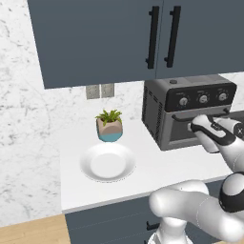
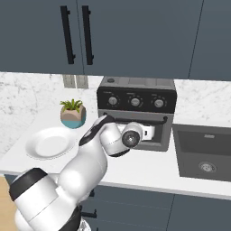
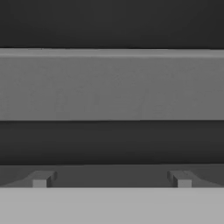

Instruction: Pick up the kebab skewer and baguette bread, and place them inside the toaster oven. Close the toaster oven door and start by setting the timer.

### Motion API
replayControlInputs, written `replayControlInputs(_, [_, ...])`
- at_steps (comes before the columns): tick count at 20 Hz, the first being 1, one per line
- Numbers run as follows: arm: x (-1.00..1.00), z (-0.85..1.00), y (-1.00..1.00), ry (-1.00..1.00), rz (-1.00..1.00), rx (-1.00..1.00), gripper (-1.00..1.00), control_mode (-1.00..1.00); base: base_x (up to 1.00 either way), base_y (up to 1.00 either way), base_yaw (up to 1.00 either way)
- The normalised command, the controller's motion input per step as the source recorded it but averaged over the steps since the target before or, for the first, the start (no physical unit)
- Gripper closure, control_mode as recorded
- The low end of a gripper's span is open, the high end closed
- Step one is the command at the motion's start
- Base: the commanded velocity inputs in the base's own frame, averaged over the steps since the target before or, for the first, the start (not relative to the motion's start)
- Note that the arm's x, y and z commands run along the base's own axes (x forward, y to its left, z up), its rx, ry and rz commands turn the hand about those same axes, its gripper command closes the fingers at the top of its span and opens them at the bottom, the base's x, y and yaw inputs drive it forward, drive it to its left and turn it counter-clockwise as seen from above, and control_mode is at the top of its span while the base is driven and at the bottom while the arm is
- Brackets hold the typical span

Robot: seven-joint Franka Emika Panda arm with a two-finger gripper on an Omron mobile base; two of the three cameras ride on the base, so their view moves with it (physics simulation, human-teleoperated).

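The black toaster oven [image 1: 162, 102] [image 2: 135, 85] stands at the back of the counter, with three round knobs [image 1: 203, 99] along its top front. Its door [image 1: 178, 133] [image 2: 166, 135] stands upright against the oven's front. My gripper [image 1: 200, 125] [image 2: 155, 131] [image 3: 111, 180] is right at the door, level with the bar handle [image 1: 183, 116] [image 3: 112, 85]. In the hand view the door's frame runs as a grey band straight across, just ahead of the fingertips [image 3: 41, 180], which stand wide apart with nothing between them. The kebab skewer and the baguette bread are out of view.
A bare white plate [image 1: 107, 162] [image 2: 49, 143] lies left of the oven, with a small potted plant [image 1: 109, 125] [image 2: 73, 113] behind it. A sink [image 2: 205, 151] sits to the oven's right. Dark wall cabinets [image 1: 119, 33] hang overhead.
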Motion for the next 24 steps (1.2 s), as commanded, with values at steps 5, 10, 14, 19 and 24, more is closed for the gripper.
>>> replayControlInputs(5, [-0.25, -0.18, 0.00, 0.00, 0.00, 0.02, -1.00, -1.00, 0.00, 0.00, 0.00])
replayControlInputs(10, [-0.15, 0.15, -0.01, 0.00, 0.00, 0.01, -1.00, -1.00, 0.00, 0.00, 0.00])
replayControlInputs(14, [-0.05, 0.67, 0.05, 0.00, 0.00, 0.00, -1.00, -1.00, 0.00, 0.00, 0.00])
replayControlInputs(19, [-0.14, 0.54, 0.20, 0.00, 0.00, 0.00, -1.00, -1.00, 0.00, 0.00, 0.00])
replayControlInputs(24, [-0.27, 0.31, 0.36, -0.02, 0.00, 0.00, -1.00, -1.00, 0.00, 0.00, 0.00])
